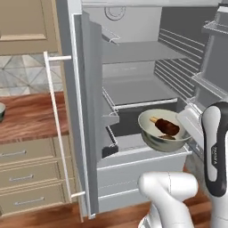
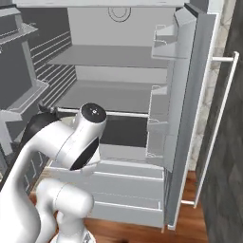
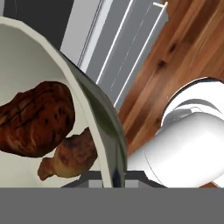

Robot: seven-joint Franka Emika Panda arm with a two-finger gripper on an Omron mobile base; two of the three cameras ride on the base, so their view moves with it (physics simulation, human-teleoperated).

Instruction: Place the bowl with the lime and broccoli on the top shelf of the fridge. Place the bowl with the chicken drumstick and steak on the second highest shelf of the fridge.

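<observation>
A wooden counter [image 1: 31, 116] with pale drawers [image 1: 26, 173] below it sits at the far left, with part of a bowl at its left edge. Right of it stands the tall grey metal fridge [image 1: 133, 71], its door [image 1: 87, 116] swung open and a long white bar handle [image 1: 55, 124] running down the door's outer face. Inside, the top shelf [image 1: 138, 51] and the second shelf [image 1: 142, 91] are flat, smooth and grey.

The white arm rises from the lower right of the left base view, bends at a rounded elbow and reaches toward the fridge opening. At its end, in front of the fridge and just below the second shelf's level, hangs a round pale grey-green bowl [image 1: 164, 130], slightly tilted. It holds the chicken drumstick [image 1: 165, 126], elongated and reddish-brown with a pale bone end.

In the hand view, the gripper [image 3: 107, 177] is clamped tight on the bowl's glossy rim. Inside lie the steak [image 3: 35, 118], a dark-brown seared slab, and the drumstick beside it. A wooden plank floor [image 3: 183, 52] lies below.
</observation>
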